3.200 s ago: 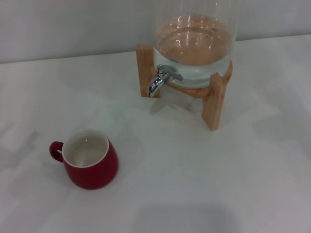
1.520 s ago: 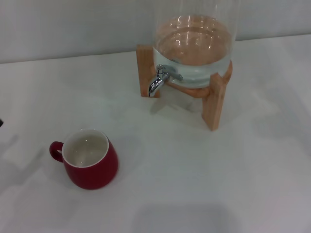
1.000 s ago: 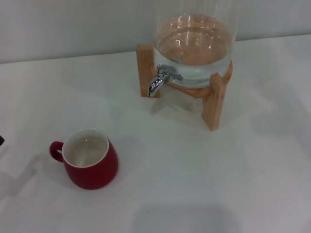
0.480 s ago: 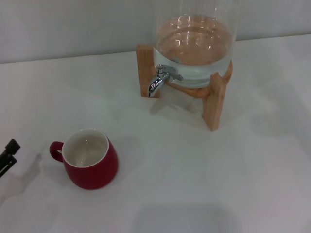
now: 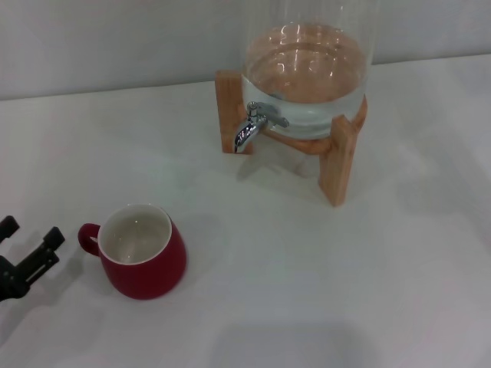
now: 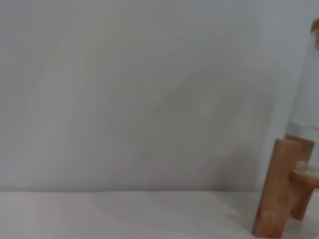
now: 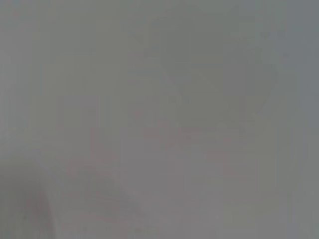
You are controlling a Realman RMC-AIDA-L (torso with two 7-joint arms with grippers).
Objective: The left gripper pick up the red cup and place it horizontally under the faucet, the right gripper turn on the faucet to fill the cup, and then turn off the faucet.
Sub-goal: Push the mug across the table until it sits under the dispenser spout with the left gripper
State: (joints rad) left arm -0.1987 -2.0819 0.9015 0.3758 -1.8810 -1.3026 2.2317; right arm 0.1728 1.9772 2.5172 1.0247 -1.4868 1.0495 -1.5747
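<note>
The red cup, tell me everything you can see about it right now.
The red cup is a squat, rounded mug, glossy red outside and white inside, apparently ceramic. It stands upright on the white table with its mouth open upward and looks empty. Its small loop handle points toward the left gripper, whose fingers are spread open just beside the handle, apparently not touching it. The faucet is well away from the cup, farther back and to the right.

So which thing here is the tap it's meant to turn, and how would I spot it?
Start at the big glass dispenser of water on its wooden stand at the back of the white table. The faucet sticks out of its lower front, facing the red cup. It is the only shiny chrome piece there, with a down-curved spout.
</note>
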